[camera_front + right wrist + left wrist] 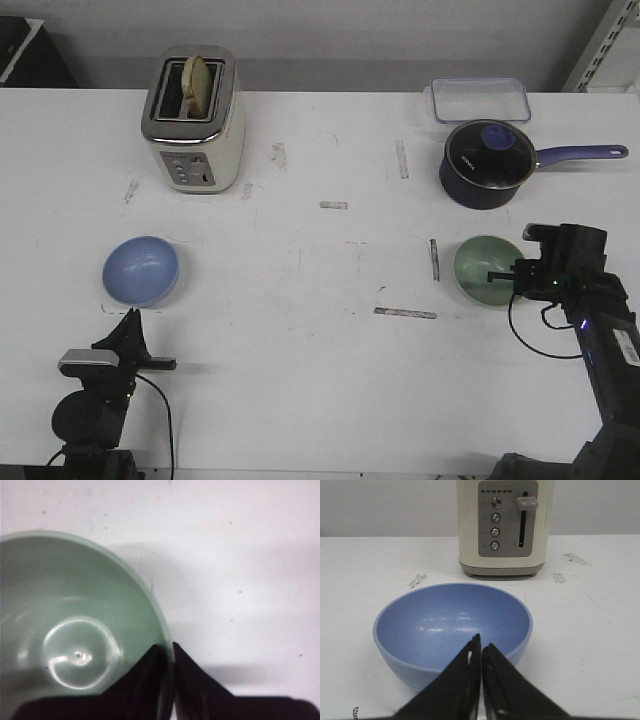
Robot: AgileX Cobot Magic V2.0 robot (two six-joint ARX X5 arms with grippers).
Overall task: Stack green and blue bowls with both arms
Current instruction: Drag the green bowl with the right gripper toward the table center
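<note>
Right wrist view shows our right claw (169, 652) pinching the green bowl (75, 630) rim, below the saucepan (485, 165). Our left claw (481, 652) is narrow, in front of the blue bowl (452, 627). Next we lift green toward blue.

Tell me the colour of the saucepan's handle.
The saucepan handle is periwinkle purple-blue, lighter than the dark navy pot; it shows best in the front view.

White scuffed table (320, 330); plain grey wall (330, 30) behind; metal shelving (607, 45) at far right.
</note>
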